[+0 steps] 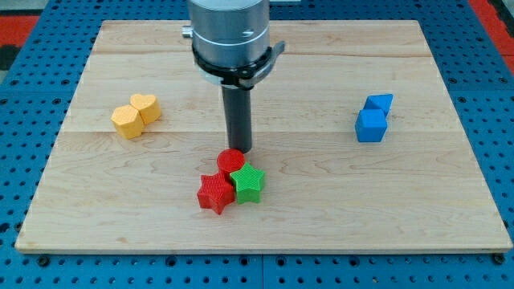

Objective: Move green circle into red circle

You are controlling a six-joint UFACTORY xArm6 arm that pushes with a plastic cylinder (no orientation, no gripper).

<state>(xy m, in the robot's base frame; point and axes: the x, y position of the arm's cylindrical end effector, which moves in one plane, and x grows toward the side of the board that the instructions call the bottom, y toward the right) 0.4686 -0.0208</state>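
No claw, bare rod: tip [238, 150] sits just above red circle [230, 159], green star [248, 183] touching its lower right, likely light, rigid, slippery; push its far flank.

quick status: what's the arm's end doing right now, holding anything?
No gripper, only a rod: my tip holds nothing and stands just above the red circle, at the view's top side of the red and green cluster.
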